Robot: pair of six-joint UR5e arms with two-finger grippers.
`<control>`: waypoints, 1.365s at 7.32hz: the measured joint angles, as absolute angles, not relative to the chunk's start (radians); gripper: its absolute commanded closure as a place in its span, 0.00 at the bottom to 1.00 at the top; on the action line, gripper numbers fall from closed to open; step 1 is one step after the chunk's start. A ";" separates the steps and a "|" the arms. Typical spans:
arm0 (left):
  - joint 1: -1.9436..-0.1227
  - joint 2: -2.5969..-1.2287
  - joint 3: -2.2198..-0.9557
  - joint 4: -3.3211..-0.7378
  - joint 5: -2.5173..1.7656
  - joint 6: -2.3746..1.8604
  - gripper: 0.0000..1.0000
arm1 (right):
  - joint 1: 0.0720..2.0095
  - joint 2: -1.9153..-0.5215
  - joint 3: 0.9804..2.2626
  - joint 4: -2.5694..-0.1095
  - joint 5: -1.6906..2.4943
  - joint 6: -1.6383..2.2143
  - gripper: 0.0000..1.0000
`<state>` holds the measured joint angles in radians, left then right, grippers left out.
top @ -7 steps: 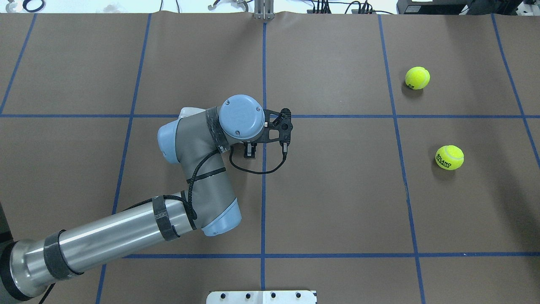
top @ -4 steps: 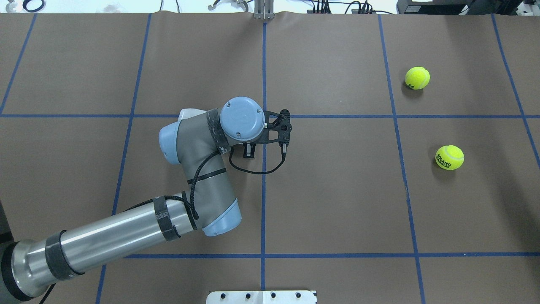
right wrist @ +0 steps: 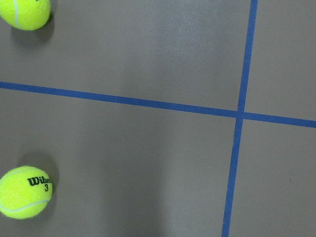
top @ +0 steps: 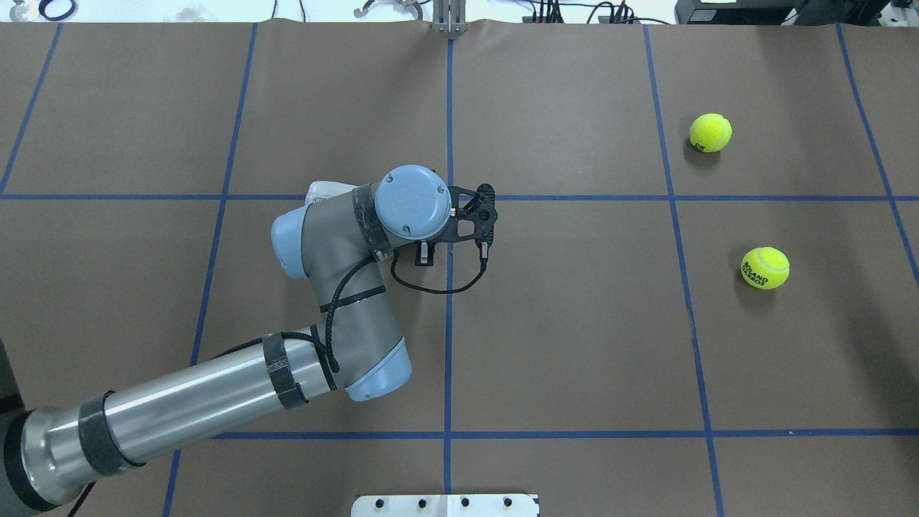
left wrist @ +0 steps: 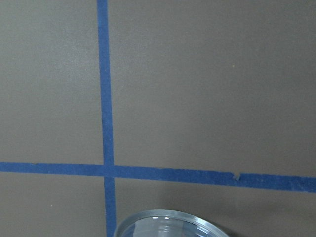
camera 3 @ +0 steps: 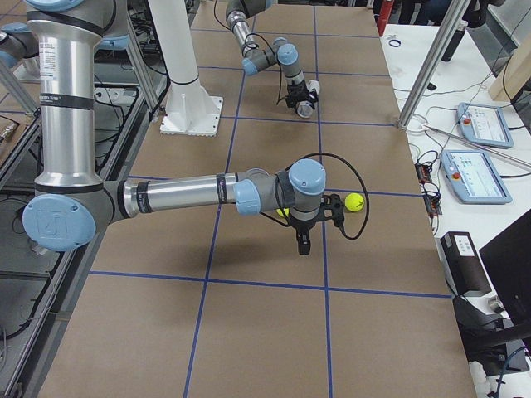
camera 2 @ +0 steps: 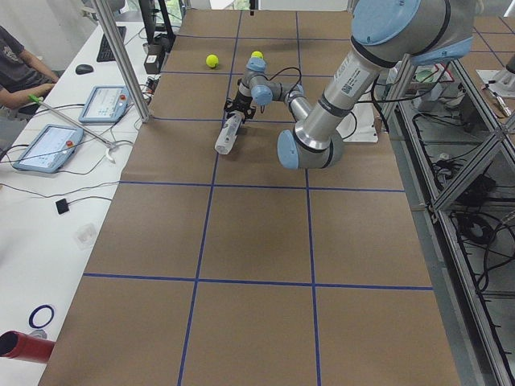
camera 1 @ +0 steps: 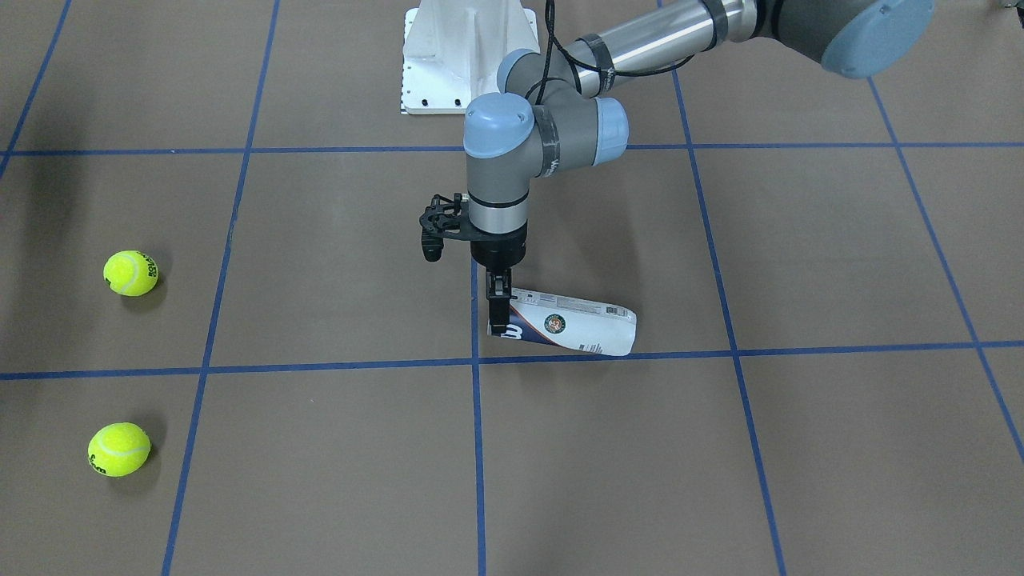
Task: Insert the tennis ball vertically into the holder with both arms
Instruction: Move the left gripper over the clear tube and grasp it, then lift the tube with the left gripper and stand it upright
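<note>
The holder [camera 1: 576, 324] lies nearly on its side close to the table's middle, with its silver rim toward my left gripper [camera 1: 498, 316]. The gripper points down at a slight tilt and is only starting to close on that rim. In the overhead view the wrist [top: 413, 201] hides the can except for a white end [top: 321, 189]. The clear rim shows at the bottom of the left wrist view [left wrist: 168, 224]. Two yellow tennis balls [top: 711, 133] [top: 765, 268] lie far to my right. My right gripper [camera 3: 303, 246] hangs above them. I cannot tell whether it is open or shut.
The white bolted pedestal [camera 1: 468, 56] stands at the table's robot side. Blue tape lines [top: 449, 323] divide the brown table into squares. Both balls show in the right wrist view [right wrist: 22, 192] [right wrist: 24, 12], far below the camera.
My left wrist has shifted slightly to the right and toward the robot's side. The balls have not moved.
</note>
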<state>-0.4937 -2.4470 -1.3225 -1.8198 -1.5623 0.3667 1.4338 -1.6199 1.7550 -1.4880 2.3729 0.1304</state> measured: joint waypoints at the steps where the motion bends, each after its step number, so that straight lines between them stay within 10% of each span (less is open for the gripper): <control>1: -0.494 -2.449 -1.324 -1.843 -1.559 0.363 0.24 | 1.434 -1.619 1.755 -1.488 2.374 0.130 0.00; 10: -0.557 -2.447 -1.395 -2.470 -1.435 -0.314 0.20 | 1.434 -1.615 1.760 -1.486 2.388 0.130 0.00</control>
